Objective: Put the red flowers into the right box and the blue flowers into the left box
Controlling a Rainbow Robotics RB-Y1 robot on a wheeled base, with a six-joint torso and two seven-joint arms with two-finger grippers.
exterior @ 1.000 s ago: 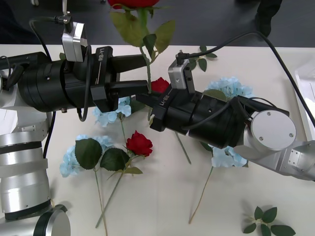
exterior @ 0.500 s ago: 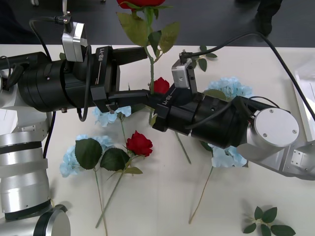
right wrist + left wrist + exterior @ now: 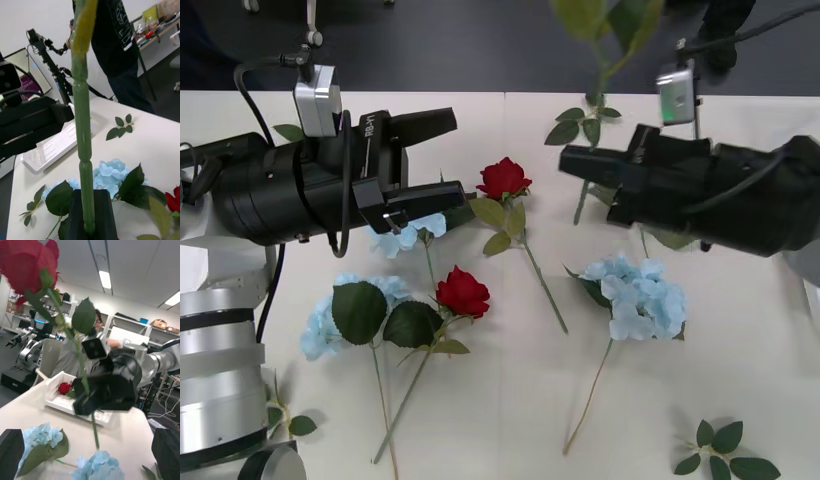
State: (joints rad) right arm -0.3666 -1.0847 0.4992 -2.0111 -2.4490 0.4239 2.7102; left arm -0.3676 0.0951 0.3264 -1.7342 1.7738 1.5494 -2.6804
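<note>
Two grippers: both are hovering above the table (image 3: 510, 420), the left one well apart from the right.
Left gripper (image 3: 442, 158): its black fingers are standing released, gaping wide with nothing between them, above a blue flower (image 3: 406, 232) lying on the table.
Blue flowers on the table: one is lying near the left edge (image 3: 320, 325) among big dark leaves, another right of centre (image 3: 635, 300) with its stem trailing toward the robot.
Red flowers on the table: one rose (image 3: 502, 178) is lying at the middle just past the left gripper's fingers, a second (image 3: 463, 292) is resting nearer the robot beside the leaves.
Right gripper (image 3: 592, 170): it is clenching the green stem (image 3: 82, 150) of a red rose (image 3: 26, 264), holding it upright above the table, the bloom showing high in the left wrist view.
Right box (image 3: 56, 399): the white tray is sitting beyond the right gripper in the left wrist view, with one red bloom (image 3: 64, 387) already lying in it.
Leaf sprigs: one is lying at the far side (image 3: 580, 125), one at the near right corner (image 3: 725, 455).
</note>
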